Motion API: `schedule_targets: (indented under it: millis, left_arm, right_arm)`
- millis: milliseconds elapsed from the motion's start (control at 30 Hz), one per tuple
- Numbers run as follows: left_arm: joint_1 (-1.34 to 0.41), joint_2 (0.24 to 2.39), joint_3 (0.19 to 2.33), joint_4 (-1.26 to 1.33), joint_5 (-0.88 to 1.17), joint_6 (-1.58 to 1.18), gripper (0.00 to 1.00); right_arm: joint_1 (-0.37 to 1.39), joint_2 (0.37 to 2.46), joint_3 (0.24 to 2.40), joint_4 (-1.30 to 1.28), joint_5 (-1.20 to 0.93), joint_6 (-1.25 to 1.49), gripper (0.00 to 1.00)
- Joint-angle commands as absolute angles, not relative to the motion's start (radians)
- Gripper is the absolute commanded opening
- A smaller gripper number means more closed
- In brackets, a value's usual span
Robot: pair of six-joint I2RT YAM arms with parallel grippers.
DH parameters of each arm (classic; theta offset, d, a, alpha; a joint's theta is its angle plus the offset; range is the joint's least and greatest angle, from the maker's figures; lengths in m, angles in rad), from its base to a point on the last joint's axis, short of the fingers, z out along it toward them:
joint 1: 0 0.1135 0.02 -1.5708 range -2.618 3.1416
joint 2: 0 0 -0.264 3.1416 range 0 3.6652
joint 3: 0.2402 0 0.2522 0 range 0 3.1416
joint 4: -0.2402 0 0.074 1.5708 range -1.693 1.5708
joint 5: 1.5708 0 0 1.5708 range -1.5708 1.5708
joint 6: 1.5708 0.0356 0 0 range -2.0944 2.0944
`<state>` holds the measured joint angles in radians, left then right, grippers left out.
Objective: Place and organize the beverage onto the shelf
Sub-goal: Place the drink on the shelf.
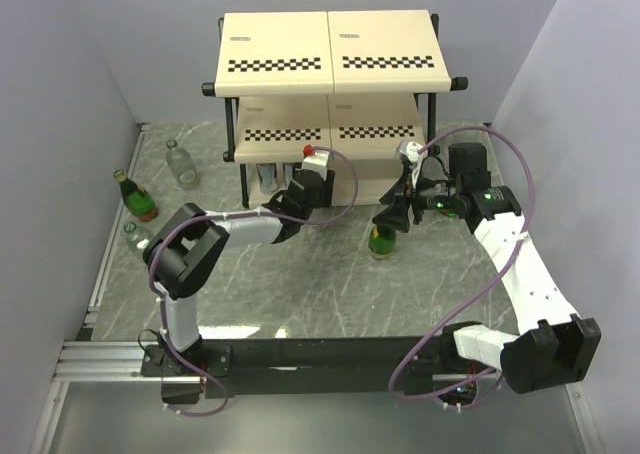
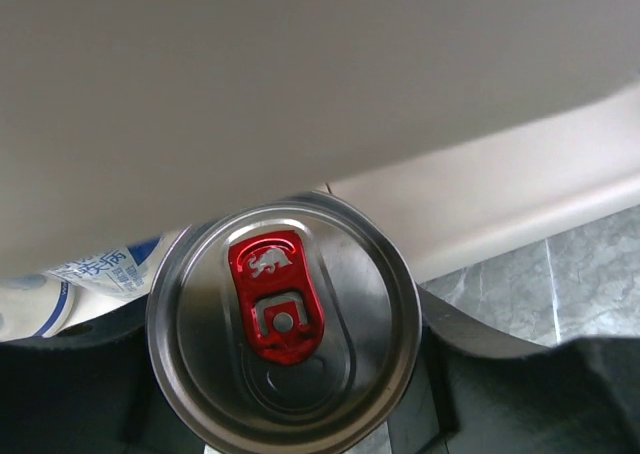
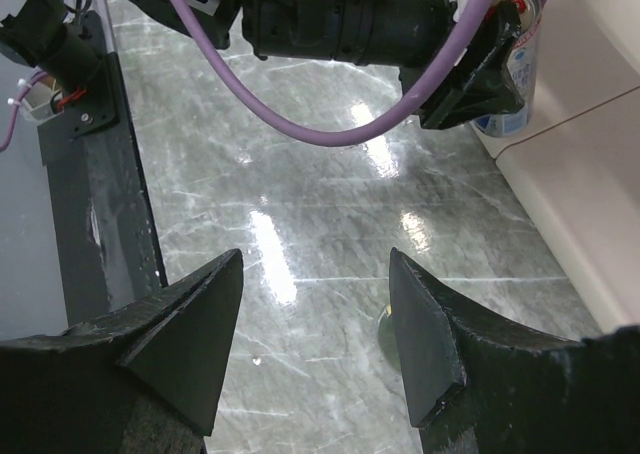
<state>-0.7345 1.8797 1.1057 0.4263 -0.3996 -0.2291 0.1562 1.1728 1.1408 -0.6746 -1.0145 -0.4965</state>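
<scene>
The shelf (image 1: 330, 44) stands at the back middle. My left gripper (image 1: 303, 186) is shut on a silver can with a red tab (image 2: 283, 319), held at the front of the shelf's lowest tier, under a cream board (image 2: 300, 94); its dark fingers (image 2: 470, 374) flank the can. A blue-labelled drink (image 2: 100, 269) stands just left of the can. My right gripper (image 3: 315, 264) is open with only table between its fingers. It hovers over a green bottle (image 1: 381, 240) standing upright in front of the shelf; a sliver of the bottle (image 3: 385, 329) shows beside the right finger.
Left of the shelf stand a green bottle (image 1: 135, 196) and a clear bottle (image 1: 180, 162), with another clear bottle (image 1: 136, 236) nearer the left arm. Silver cans (image 1: 268, 174) stand on the bottom tier. Grey walls close both sides.
</scene>
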Motion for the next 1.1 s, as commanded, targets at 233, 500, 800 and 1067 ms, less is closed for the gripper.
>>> schedule_targets:
  millis: [233, 500, 800, 1067]
  left_arm:
    - [-0.741, 1.89, 1.216, 0.456, -0.48, -0.252, 0.0]
    - [-0.741, 1.904, 1.215, 0.472, -0.503, -0.241, 0.0]
    - [-0.741, 1.919, 1.215, 0.497, -0.522, -0.238, 0.01]
    - [-0.752, 1.847, 1.12, 0.572, -0.479, -0.213, 0.0]
  right_arm:
    - [0.143, 1.135, 1.183, -0.68, -1.042, -0.514, 0.67]
    - [0.138, 1.132, 1.181, -0.681, -1.048, -0.514, 0.67]
    - [0.132, 1.132, 1.181, -0.681, -1.052, -0.514, 0.67]
    - [0.129, 1.132, 1.183, -0.684, -1.057, -0.515, 0.67]
